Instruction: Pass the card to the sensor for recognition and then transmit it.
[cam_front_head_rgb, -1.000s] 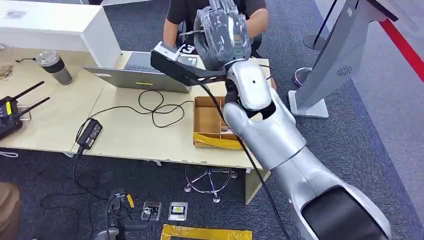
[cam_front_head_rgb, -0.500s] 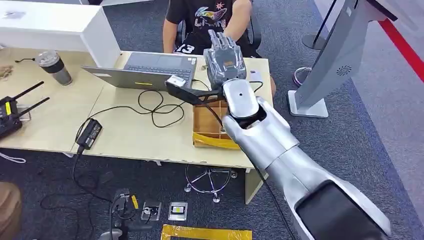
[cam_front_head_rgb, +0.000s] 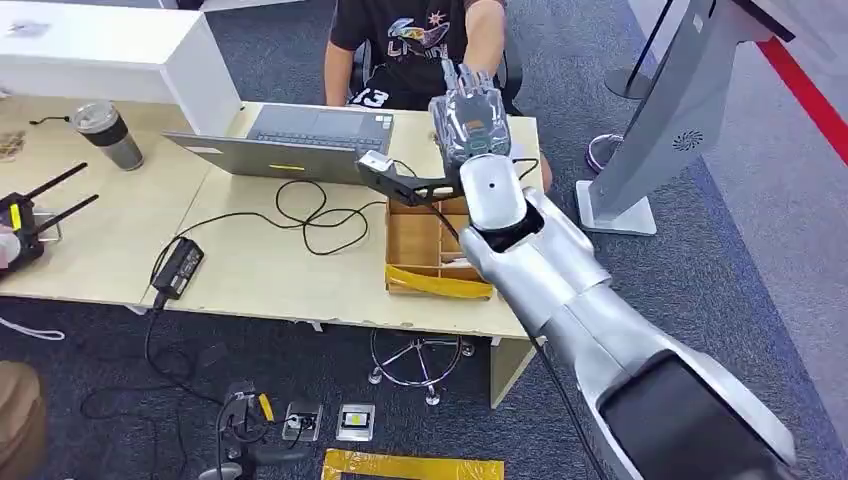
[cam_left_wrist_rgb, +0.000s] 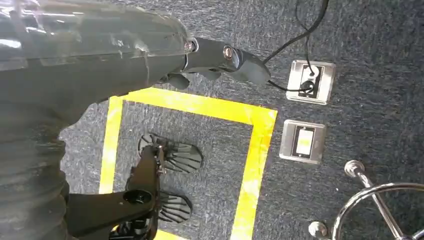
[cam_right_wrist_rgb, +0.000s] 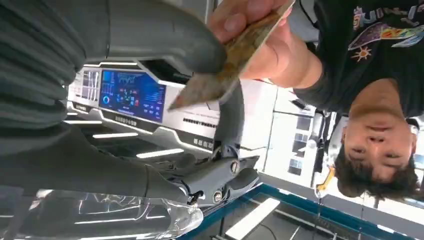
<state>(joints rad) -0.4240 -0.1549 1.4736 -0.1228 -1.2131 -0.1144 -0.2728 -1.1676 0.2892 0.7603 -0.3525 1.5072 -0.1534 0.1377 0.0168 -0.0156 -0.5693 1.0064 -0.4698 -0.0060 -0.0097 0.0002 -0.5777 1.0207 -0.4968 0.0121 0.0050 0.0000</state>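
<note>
The right hand pinches the worn brownish flat card beside the seated person's hand, which also grips it; releasing late risks a tug, early a drop; the hanging left hand holds nothing.

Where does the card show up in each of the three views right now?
Head view: not visible; the right hand, raised toward the seated person, hides it.
Left wrist view: not in it.
Right wrist view: the card sits between the robot's thumb and the person's fingers.
Shared landmark: the person's black printed shirt.
</note>
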